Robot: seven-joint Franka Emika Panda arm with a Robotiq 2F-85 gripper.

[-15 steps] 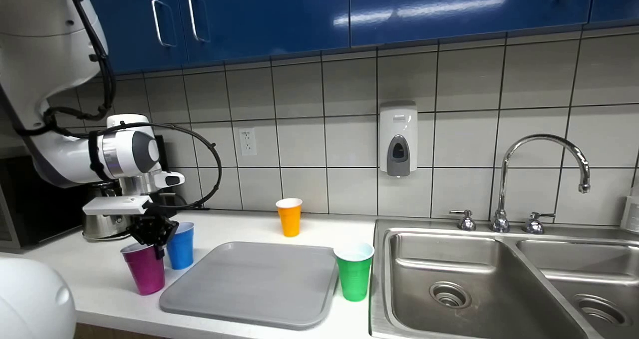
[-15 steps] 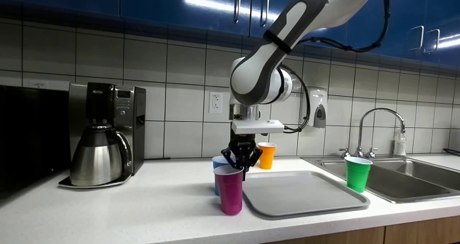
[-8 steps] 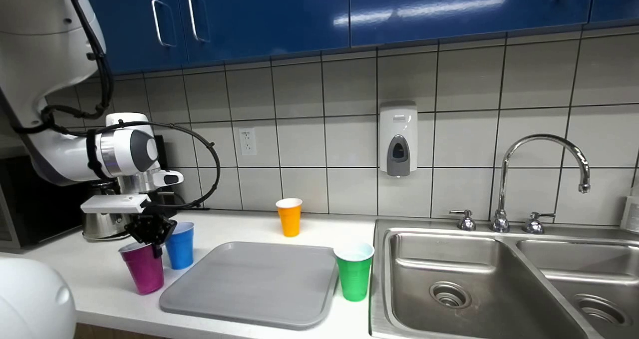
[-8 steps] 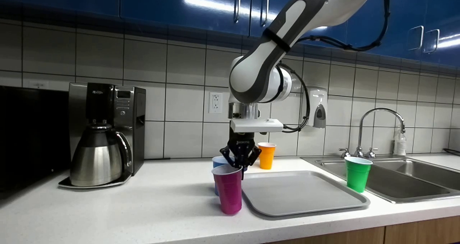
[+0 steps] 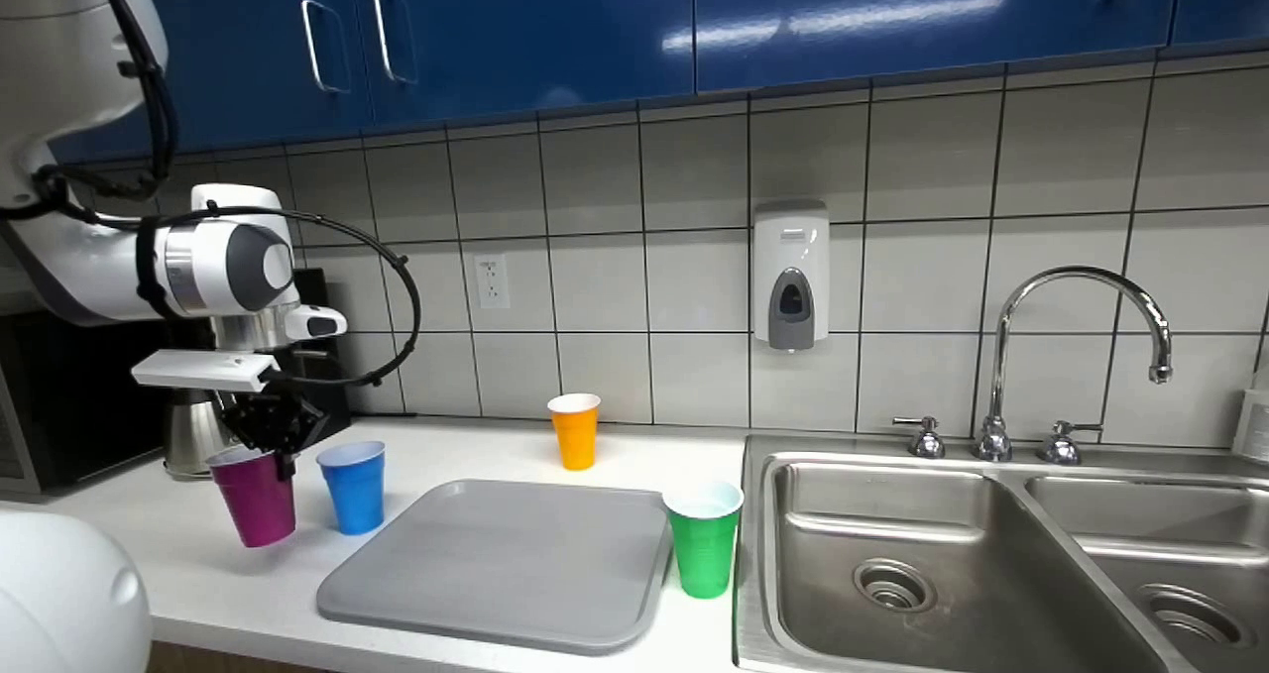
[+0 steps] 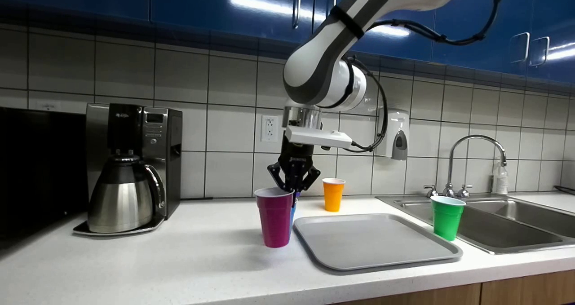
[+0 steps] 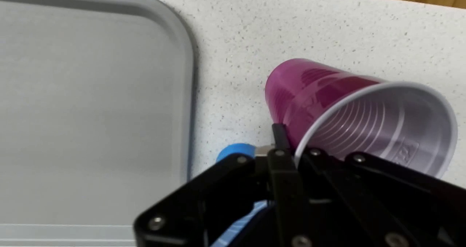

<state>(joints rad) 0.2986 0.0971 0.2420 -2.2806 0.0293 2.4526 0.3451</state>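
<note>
Lifting the purple cup (image 6: 275, 222) up off the counter (image 6: 157, 269) now; my gripper (image 6: 292, 192) is almost closed w/ the rim pinched, so prob the grab's OK

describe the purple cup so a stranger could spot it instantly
Find the gray tray on the white counter. Left of it in both exterior views is the purple cup, gripped by the claw at its rim. Unlike the standing blue cup, orange cup and green cup, it hangs clear of the counter.

Pincer (image 6: 293, 192) pinching magenta cup (image 6: 274, 219) above counter (image 6: 179, 269); blue cup (image 6: 293, 214) behind.
</note>
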